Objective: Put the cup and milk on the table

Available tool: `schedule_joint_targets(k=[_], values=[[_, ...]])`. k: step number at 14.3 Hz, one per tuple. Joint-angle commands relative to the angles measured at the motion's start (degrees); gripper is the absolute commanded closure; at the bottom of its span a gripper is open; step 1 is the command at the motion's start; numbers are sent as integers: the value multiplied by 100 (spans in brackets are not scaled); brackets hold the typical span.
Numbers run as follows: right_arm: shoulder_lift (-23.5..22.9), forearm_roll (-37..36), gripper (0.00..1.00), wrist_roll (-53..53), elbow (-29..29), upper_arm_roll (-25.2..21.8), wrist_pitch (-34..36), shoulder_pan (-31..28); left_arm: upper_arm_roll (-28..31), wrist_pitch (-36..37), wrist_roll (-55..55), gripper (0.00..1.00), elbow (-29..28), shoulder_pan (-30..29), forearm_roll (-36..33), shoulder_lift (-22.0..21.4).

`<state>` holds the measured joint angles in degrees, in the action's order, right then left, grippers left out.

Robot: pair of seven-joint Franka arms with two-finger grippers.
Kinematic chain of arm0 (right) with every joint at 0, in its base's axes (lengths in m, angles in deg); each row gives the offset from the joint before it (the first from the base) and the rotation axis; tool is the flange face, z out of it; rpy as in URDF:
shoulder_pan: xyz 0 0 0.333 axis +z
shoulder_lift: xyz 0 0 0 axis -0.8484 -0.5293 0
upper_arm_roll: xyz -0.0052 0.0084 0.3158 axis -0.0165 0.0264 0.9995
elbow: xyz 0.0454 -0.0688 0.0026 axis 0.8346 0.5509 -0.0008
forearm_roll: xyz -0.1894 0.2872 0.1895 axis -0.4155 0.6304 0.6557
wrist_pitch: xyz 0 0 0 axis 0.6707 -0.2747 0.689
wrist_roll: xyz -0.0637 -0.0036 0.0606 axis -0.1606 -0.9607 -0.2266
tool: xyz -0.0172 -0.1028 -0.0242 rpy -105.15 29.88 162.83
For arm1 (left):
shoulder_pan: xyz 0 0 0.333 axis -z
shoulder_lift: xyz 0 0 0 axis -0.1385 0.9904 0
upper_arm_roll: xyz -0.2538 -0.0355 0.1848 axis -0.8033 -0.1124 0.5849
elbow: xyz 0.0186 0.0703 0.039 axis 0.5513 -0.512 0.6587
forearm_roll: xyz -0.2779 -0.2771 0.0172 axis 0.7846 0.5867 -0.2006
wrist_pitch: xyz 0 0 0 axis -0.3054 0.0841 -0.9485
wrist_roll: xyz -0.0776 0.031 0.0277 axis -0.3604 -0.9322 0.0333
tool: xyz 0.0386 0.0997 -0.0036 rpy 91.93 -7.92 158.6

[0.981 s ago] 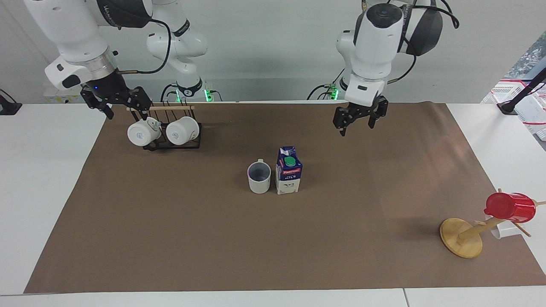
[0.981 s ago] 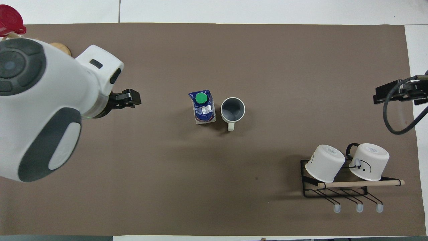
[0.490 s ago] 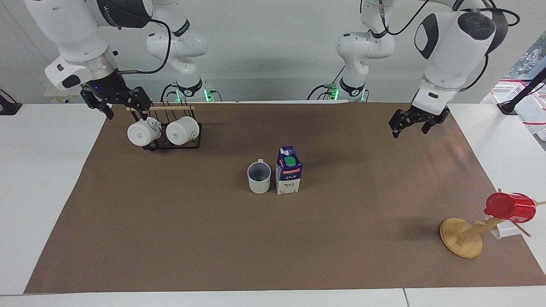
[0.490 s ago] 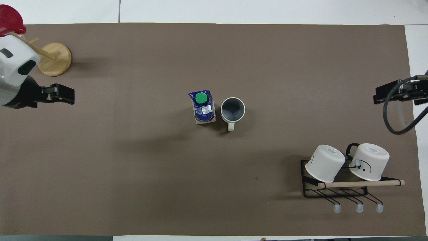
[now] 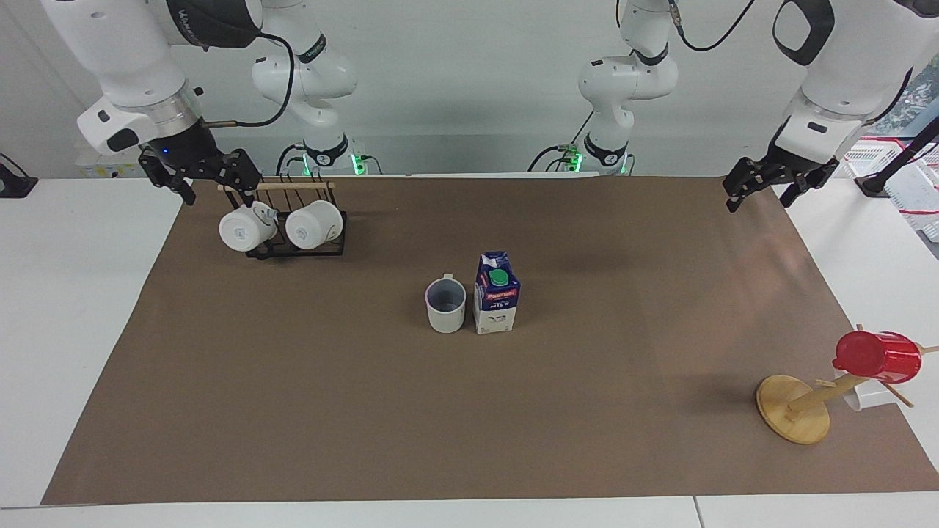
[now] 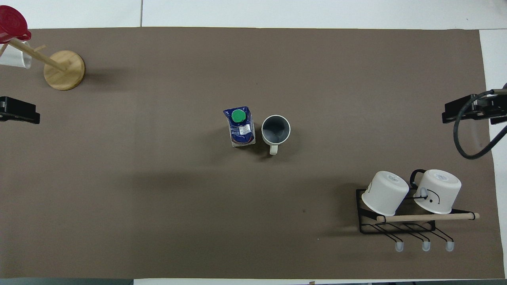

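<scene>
Ceramic cup (image 5: 445, 304) stands just beside boxy gable-top milk (image 5: 497, 303) on the paper-matted table (image 5: 293, 411) — both hands (image 5: 780, 183) (image 5: 199, 174) released.

one cup (image 5: 445, 304), one milk (image 5: 497, 303), two white mugs (image 5: 282, 226) (racked), one red cup (image 5: 877, 357), two grippers (image 5: 198, 176)

High facing view, steep overhead view, sharing whole table (image 5: 88, 308)

Overhead view: left gripper (image 6: 18, 112) cut off at frame's left edge; red plastic cup (image 6: 12, 27) cropped at upper left.
</scene>
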<state>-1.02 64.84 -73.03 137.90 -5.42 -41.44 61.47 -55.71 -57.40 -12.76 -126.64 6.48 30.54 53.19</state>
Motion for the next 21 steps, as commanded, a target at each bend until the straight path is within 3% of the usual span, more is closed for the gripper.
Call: schedule_joint_targets(k=[1,6,9,13,21], values=[[-33,56,0,-138,-75,26,74,-35,-62,135,-94,0,196,-19,131,162],[-77,-5,0,-454,-162,17,91,-70,-106,3,310,0,-102,16,351,49],[-155,-23,0,-490,-539,17,521,-70,-106,11,232,0,-191,60,342,-5],[-68,-6,0,-516,-304,34,505,-61,-106,-15,232,0,-191,60,342,-5],[-112,21,0,-561,-418,34,399,-26,-106,29,275,0,-191,43,342,-13]])
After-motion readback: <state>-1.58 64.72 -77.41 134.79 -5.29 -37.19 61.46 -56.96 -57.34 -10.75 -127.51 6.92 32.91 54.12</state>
